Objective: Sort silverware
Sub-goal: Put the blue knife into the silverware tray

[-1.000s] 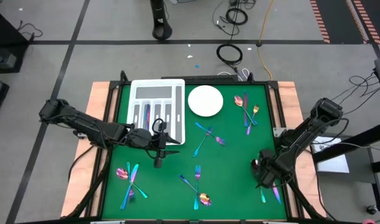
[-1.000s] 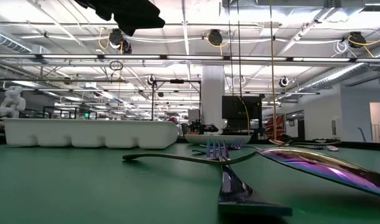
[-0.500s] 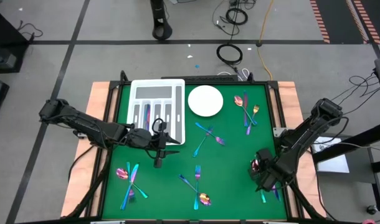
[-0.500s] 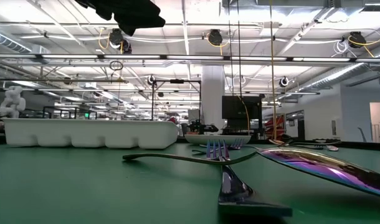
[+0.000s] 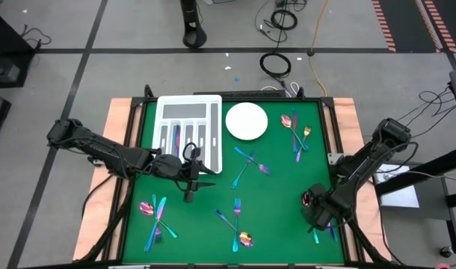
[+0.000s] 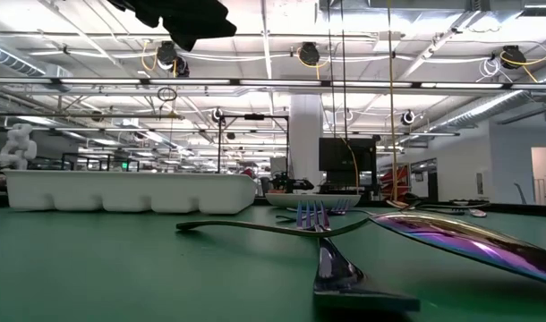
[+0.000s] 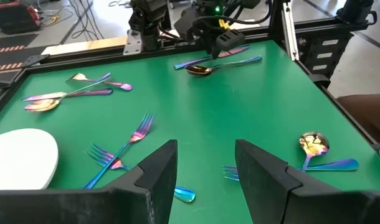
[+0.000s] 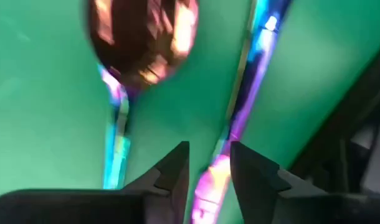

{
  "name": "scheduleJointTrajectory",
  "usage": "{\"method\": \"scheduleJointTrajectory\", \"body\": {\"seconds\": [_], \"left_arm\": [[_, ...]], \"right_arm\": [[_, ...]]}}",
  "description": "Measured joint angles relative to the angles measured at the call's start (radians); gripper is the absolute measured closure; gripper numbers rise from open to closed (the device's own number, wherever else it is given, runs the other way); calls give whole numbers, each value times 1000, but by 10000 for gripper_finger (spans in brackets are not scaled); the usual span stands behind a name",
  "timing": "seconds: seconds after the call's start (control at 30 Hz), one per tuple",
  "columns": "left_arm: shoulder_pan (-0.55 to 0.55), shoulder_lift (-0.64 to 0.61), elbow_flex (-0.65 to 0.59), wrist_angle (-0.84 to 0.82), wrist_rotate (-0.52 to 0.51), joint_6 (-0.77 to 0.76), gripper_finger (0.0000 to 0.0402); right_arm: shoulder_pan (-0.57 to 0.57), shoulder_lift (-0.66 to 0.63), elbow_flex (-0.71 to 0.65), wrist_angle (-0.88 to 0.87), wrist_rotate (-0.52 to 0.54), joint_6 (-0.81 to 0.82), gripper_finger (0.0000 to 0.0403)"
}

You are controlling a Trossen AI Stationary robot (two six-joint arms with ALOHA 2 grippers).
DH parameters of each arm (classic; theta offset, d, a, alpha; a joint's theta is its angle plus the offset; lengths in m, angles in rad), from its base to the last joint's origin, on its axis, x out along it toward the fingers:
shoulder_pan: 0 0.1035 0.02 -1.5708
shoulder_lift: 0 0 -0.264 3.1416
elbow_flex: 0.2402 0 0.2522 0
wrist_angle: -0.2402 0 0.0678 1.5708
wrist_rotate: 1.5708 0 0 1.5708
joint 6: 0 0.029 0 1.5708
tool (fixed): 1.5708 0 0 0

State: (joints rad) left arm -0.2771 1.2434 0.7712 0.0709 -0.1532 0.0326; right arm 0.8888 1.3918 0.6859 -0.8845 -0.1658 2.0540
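Grey floor (image 5: pixel 56 37) w/ cables (image 5: pixel 275 63); ceiling strip lights (image 6: pixel 273 85).

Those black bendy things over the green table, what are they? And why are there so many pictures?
They are two robot arms, each ending in a pincer. One camera looks down from above, one sits at table height, and one rides on each wrist. On the green table lie shiny rainbow forks, knives and spoons, a white plate and a white tray. The left pincer hangs open near the tray, holding nothing. The right pincer is low over a spoon and another piece near the table's edge.
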Motion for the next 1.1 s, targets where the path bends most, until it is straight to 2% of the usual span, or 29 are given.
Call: {"method": "scheduleJointTrajectory", "body": {"seconds": [0.13,0.33,0.57,0.73,0.97,1.1], "left_arm": [[0,0,0,0,0,0,237],[0,0,0,0,0,0,237],[0,0,0,0,0,0,237],[0,0,0,1,0,-1,237],[0,0,0,3,0,-1,237],[0,0,0,2,0,-1,237]], "right_arm": [[27,0,-1,-1,-24,14,279],[66,-1,-12,14,-13,67,281],[91,-10,-109,166,-2,113,299],[88,-30,-115,159,3,134,327],[88,-58,-117,145,11,145,392],[88,-58,-118,138,13,145,395]]}}
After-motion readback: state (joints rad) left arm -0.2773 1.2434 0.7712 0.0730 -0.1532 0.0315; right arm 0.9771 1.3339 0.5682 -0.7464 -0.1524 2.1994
